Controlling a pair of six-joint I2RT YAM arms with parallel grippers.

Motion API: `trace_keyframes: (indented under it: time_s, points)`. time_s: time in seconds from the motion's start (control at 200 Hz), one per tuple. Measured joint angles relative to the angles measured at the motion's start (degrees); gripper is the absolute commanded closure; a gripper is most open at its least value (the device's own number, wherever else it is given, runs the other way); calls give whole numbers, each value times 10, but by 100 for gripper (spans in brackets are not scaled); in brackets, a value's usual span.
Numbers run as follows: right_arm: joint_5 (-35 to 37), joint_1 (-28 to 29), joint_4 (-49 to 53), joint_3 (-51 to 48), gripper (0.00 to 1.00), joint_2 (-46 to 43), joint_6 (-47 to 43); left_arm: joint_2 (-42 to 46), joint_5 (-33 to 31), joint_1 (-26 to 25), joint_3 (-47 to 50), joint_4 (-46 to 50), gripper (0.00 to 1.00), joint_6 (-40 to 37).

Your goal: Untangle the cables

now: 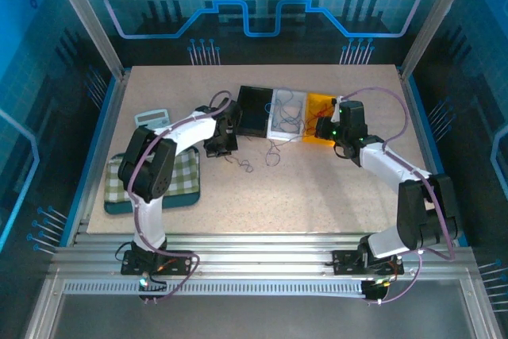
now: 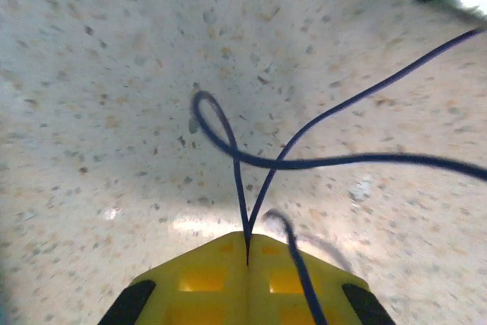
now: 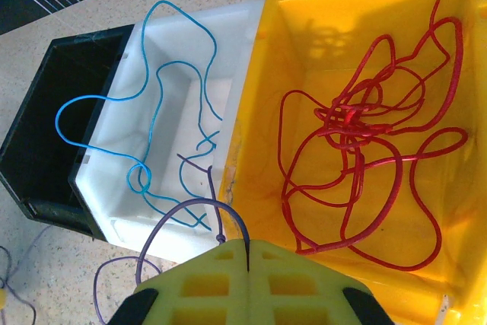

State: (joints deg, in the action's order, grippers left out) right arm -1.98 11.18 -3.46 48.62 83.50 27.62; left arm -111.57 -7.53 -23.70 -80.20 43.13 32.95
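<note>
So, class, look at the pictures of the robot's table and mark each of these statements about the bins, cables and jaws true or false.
1. The red cables lie inside the yellow bin. True.
2. A light blue cable drapes across the white bin. True.
3. The black bin stands between the other two. False: the white bin is in the middle.
4. The left jaws stand wide open. False: they are shut on a dark blue cable.
5. The right jaws pinch a purple cable. True.

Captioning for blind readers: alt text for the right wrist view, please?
The shut right claw pinches a purple cable. Beyond it, tangled red cables lie in a yellow bin; a light-blue cable drapes over the white bin and black bin.
</note>
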Motion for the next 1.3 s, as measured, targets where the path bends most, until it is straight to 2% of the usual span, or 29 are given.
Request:
trace_keyframes:
  time_s: [0.18,0.32,0.611,0.801,1.226,1.271,1.301]
  points:
    - [0,0,0,0,100,1,0,57,-13,-3,-83,21,100,-8]
    - [0,0,0,0,100,2,0,56,-12,-3,-171,21,100,-19]
    - [0,0,0,0,100,0,0,-83,-16,-3,-348,10,100,-46]
    - [1,0,9,-2,100,-16,-3,-159,-37,-1,-377,-3,100,-46]
    - [-1,-8,16,-10,100,-34,-7,-193,-73,-1,-386,-55,100,-48]
    - [-3,-8,16,-10,100,-34,-7,-200,-73,-1,-386,-55,81,-49]
    - [-5,-8,16,-10,100,-34,-7,-205,-73,-1,-386,-55,77,-48]
